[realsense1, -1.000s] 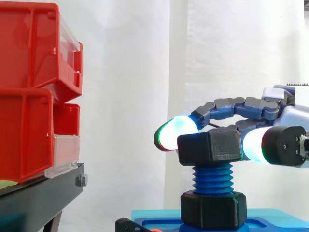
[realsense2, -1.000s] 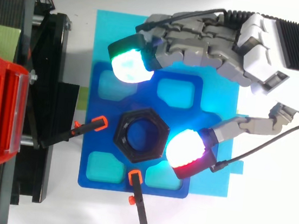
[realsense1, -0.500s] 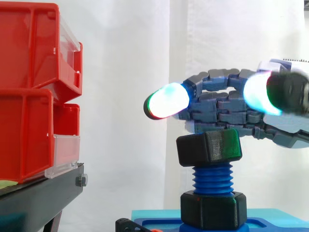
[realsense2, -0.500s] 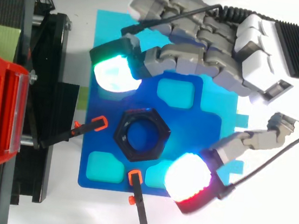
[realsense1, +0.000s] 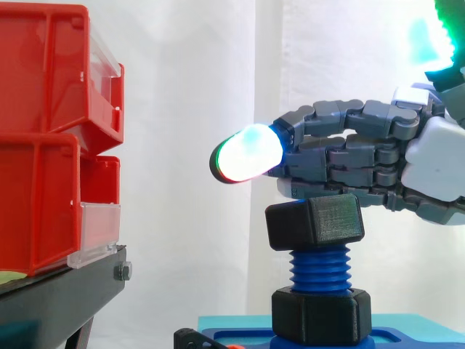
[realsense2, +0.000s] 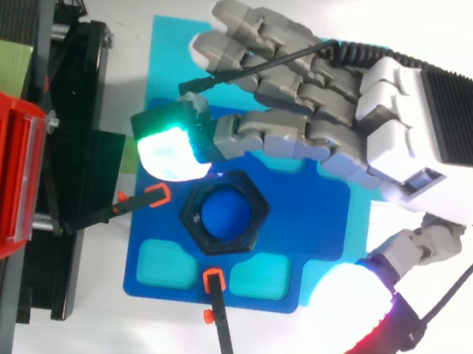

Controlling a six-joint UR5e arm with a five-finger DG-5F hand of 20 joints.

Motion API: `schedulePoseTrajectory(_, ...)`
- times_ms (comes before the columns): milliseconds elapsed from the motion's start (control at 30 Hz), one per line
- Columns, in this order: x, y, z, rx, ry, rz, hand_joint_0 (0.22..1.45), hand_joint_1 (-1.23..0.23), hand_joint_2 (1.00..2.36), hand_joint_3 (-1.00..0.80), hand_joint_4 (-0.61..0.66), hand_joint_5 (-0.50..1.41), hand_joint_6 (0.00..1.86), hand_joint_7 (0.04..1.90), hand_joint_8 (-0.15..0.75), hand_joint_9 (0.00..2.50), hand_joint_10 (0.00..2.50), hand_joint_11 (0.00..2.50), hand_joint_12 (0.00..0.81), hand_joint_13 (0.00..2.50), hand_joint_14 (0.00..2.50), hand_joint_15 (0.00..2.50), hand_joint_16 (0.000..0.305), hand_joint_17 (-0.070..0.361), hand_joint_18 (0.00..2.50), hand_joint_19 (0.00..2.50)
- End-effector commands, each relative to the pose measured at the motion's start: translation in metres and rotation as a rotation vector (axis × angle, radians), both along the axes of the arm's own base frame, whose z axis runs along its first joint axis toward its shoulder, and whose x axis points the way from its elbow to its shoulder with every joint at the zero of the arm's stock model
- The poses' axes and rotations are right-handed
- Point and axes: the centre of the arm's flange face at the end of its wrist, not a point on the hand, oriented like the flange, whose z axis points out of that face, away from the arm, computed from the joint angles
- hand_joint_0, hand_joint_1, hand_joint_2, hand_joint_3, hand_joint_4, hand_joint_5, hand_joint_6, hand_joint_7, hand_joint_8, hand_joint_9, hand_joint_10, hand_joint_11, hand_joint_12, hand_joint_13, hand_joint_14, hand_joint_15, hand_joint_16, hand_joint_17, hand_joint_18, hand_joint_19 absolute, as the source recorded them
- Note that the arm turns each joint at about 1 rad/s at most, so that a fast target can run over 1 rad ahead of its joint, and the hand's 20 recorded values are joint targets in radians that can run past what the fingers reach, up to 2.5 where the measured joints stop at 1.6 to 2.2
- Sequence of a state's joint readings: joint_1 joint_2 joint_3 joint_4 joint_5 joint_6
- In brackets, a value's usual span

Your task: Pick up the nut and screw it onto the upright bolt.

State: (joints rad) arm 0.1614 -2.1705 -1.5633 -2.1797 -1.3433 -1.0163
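The black hex nut sits on top of the upright blue bolt, and a second black nut sits at the bolt's foot. From above, the top nut rings the bolt's blue end. My hand hovers just above and behind the nut, apart from it. It is open, with its fingers stretched out over the nut and one glowing fingertip beside it. The thumb is swung wide, away from the nut.
The bolt stands on a blue base plate on a cyan mat. Two black pins with orange tips lie at the plate's left and front edges. Red bins on a black stand are to the left.
The fingertips that pinched the nut from both sides have let go. The hand has risen a little and opened, the thumb swinging up and away. The nut stays on the bolt.
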Motion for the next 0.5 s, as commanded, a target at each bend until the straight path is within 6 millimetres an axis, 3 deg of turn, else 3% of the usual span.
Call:
schedulePoseTrajectory(0,-0.001,0.001,-0.003,-0.022,0.026,-0.005,0.34,0.06,1.00,-0.50,0.22,-0.18,0.50,0.52,0.248,0.15,0.00,0.00,0.403,0.00,0.00,0.00,0.068,0.152,0.00,0.00)
schedulePoseTrajectory(233,-0.004,-0.002,-0.014,-0.063,0.077,-0.019,0.35,0.07,1.00,-0.50,0.22,-0.18,0.50,0.53,0.254,0.16,0.00,0.00,0.412,0.00,0.00,0.00,0.068,0.153,0.00,0.00)
schedulePoseTrajectory(333,-0.001,-0.004,-0.029,-0.067,0.083,-0.019,0.35,0.06,1.00,-0.50,0.21,-0.18,0.50,0.54,0.256,0.17,0.00,0.00,0.413,0.00,0.00,0.00,0.068,0.153,0.00,0.00)
schedulePoseTrajectory(467,0.004,0.001,-0.020,-0.062,0.045,-0.015,0.36,0.06,1.00,-0.50,0.21,-0.18,0.50,0.63,0.269,0.19,0.00,0.00,0.417,0.00,0.00,0.00,0.067,0.150,0.00,0.00)
